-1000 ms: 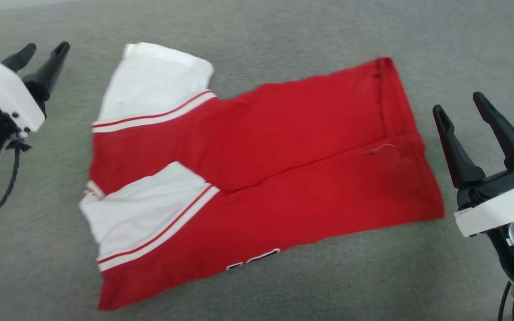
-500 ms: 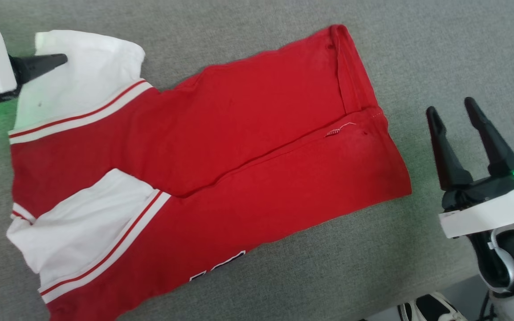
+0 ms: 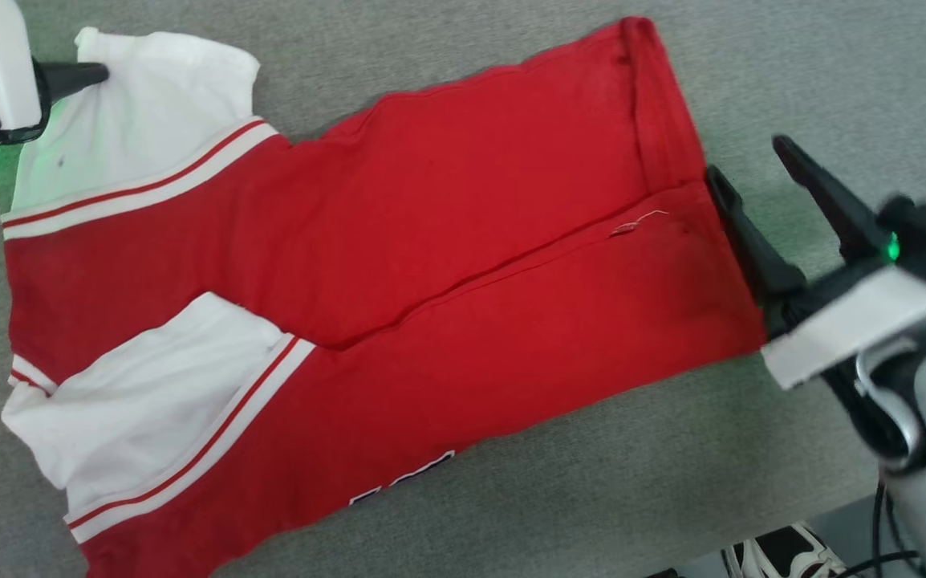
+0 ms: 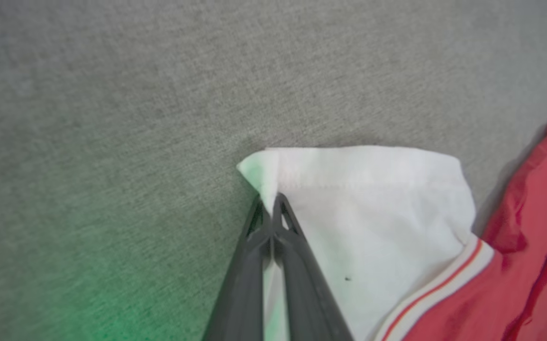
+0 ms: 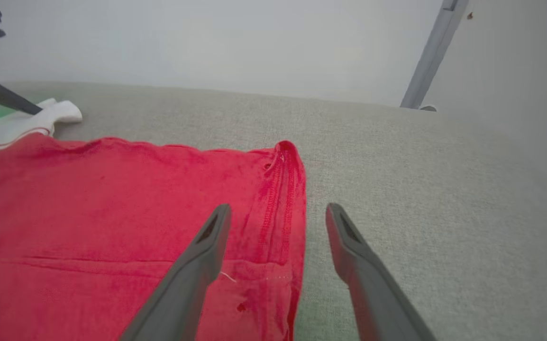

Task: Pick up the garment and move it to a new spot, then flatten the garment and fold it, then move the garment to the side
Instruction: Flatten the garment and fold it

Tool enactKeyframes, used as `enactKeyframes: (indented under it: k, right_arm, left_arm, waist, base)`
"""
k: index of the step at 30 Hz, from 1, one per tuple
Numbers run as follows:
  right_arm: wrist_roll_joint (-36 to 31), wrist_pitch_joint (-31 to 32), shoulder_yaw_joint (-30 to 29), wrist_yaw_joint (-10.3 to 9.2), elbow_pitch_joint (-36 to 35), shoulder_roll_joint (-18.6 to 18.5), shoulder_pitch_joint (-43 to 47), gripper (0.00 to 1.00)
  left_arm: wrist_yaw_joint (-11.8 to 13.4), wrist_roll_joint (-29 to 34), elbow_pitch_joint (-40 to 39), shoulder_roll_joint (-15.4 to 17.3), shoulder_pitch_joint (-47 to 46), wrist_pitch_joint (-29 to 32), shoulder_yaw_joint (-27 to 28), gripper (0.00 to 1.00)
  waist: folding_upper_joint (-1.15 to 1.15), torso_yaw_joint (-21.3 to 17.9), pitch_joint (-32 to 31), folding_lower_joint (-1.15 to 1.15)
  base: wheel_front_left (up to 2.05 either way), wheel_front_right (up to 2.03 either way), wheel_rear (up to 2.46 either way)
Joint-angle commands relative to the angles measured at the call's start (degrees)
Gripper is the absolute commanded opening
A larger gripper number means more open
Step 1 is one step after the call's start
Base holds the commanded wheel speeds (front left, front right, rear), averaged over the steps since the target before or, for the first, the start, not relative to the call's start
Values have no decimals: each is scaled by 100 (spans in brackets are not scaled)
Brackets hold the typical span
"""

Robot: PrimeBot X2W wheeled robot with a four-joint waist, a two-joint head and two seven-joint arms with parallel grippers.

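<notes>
Head view: garment (image 3: 431, 265) lies flat on the grey cloth-covered tabletop (image 3: 832, 64). It is folded lengthwise into a long red band, with the hem (image 3: 664, 104) toward the robot's right and two white sleeves toward its left. Upper sleeve (image 3: 158, 104) is spread out at the far left corner. Lower sleeve (image 3: 150, 401) is folded onto the red body. Both carry red-and-white striped trim. A sliver of black, white-outlined lettering (image 3: 407, 482) shows at the near edge.

Left pincer (image 3: 86, 75): fingers pressed together, pinching the outer corner of the upper sleeve. The left wrist view shows white cloth caught between the tips.

Right pincer (image 3: 746, 158): fingers spread wide at the hem end. In the right wrist view one finger is over red cloth, the other over bare tabletop, with the hem edge between them. Contact with the cloth: cannot tell.

A shoe (image 3: 784, 554) shows beyond the tabletop's near edge, lower right.
</notes>
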Motion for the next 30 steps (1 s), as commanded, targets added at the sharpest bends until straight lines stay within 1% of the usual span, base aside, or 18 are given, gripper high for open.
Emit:
enactKeyframes:
  k: [1,5,9,11,14,17,19,21,23,30]
  right_arm:
    - [17,220,145,-1,17,-112,-267,100]
    - [272,1042,596,-1,161,-496,-1128,100]
    - [644,1901,849,-1,624,-720,-2094,100]
    - [817,2379,968,-1,924,-804,-2514,100]
    - [1032,2985,986,-1,1409,-849,-3087,100]
    - [1139,3475,1020,-1,1826,-849,-3487,100]
    - [1203,3845,1140,-1,2025,-830,-3609,100]
    - [1352,4229,1353,7,2091,-835,-3626,100]
    - [1476,4478,1483,14,2096,-841,-3561,100]
    - [1616,4887,1647,18,1982,-1038,-3453,100]
  left_arm:
    - [-23,81,-45,-178,202,31,-171,0]
    - [-21,157,-234,-205,40,-70,-204,0]
    - [-7,174,-410,-255,-141,-147,-208,0]
    - [-6,183,-471,-314,-216,-160,-238,0]
    - [-5,197,-532,-384,-309,-230,-272,0]
    - [-5,169,-589,-470,-366,-265,-308,0]
    - [-4,121,-637,-504,-393,-310,-311,0]
    - [-2,102,-670,-537,-400,-321,-342,0]
    - [-2,92,-690,-557,-421,-351,-375,0]
    - [-3,43,-716,-570,-473,-429,-451,0]
  waist:
    - [0,81,59,0]
    - [0,259,205,0]
    - [0,459,399,0]
    - [0,573,477,0]
    - [0,719,567,0]
    - [0,843,635,0]
    - [0,905,671,0]
    - [0,955,686,0]
    - [0,983,696,0]
    - [0,987,684,0]
  base:
    - [0,0,0]
    - [0,0,0]
    - [0,0,0]
    - [0,0,0]
    - [0,0,0]
    - [0,0,0]
    - [0,0,0]
    - [0,0,0]
    - [0,0,0]
    - [0,0,0]
